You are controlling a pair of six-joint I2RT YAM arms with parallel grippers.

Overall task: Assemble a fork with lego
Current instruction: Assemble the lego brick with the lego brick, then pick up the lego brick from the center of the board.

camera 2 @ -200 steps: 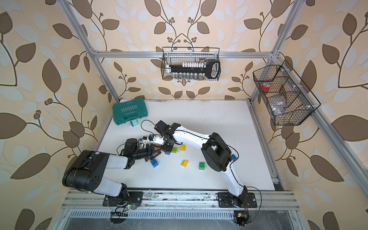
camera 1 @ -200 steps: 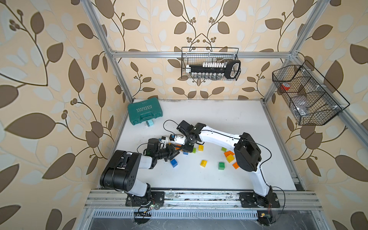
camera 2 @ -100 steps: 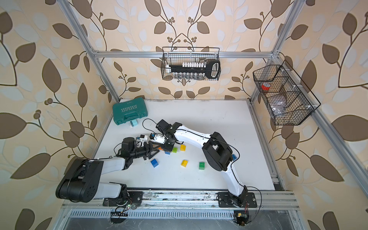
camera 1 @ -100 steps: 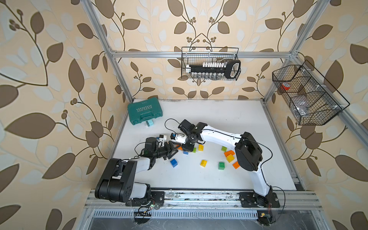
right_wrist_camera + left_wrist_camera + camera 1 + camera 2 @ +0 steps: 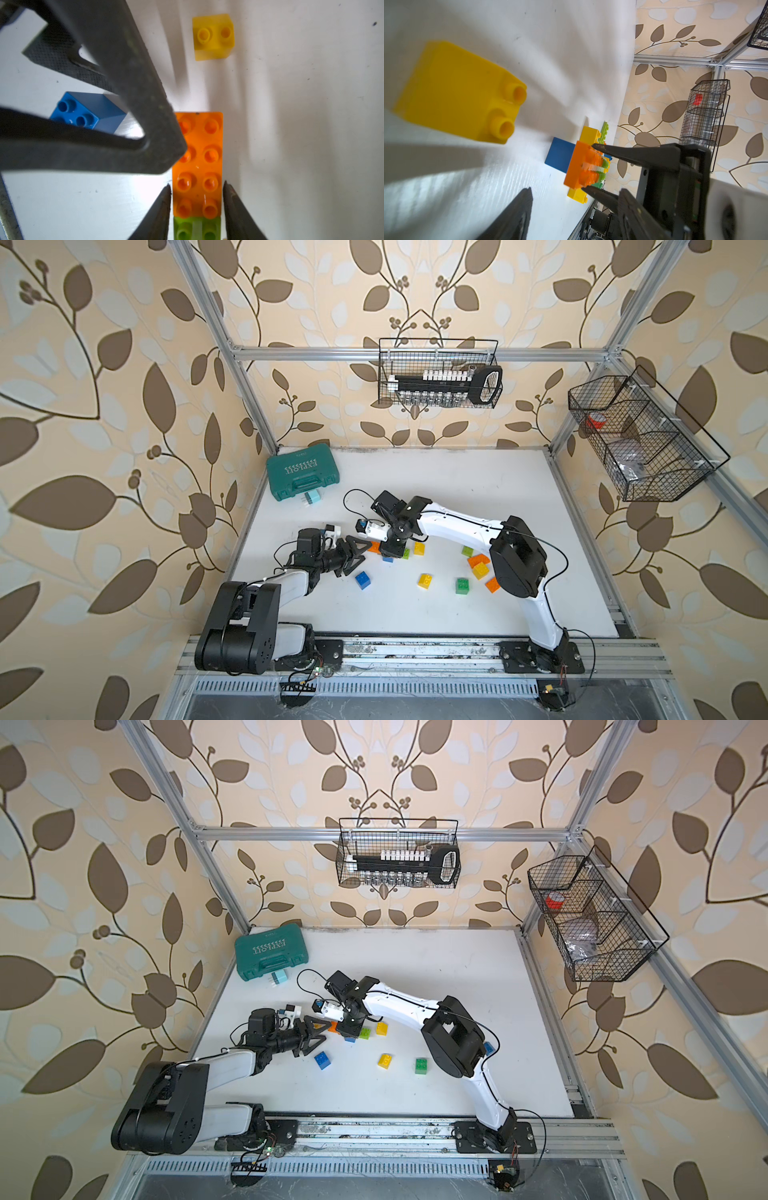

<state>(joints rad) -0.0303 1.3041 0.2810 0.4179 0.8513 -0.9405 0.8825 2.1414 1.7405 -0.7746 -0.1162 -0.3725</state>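
Two bricks, the orange brick (image 5: pixel 199 162) and green brick (image 5: pixel 196 228), are lying end to end on the desk (image 5: pixel 457 497). The right pincer (image 5: pixel 196 191) is straddling them, slightly apart, the left pincer (image 5: pixel 360 558) is gaping empty, and most lego (image 5: pixel 424 580) is lying loose.

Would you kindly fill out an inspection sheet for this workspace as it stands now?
Surface: white tabletop, a few dark specks.
Job's things: orange brick meeting a light green brick; blue brick, yellow brick and green brick loose nearby.
Clutter: teal tool case in the far corner.
Grippers: left gripper open beside the orange brick; right gripper straddles it, grip unclear.
Cables: black cable loops by the right wrist, off the bricks.
Surroundings: back wire basket and side wire basket on the frame; leaf wallpaper.
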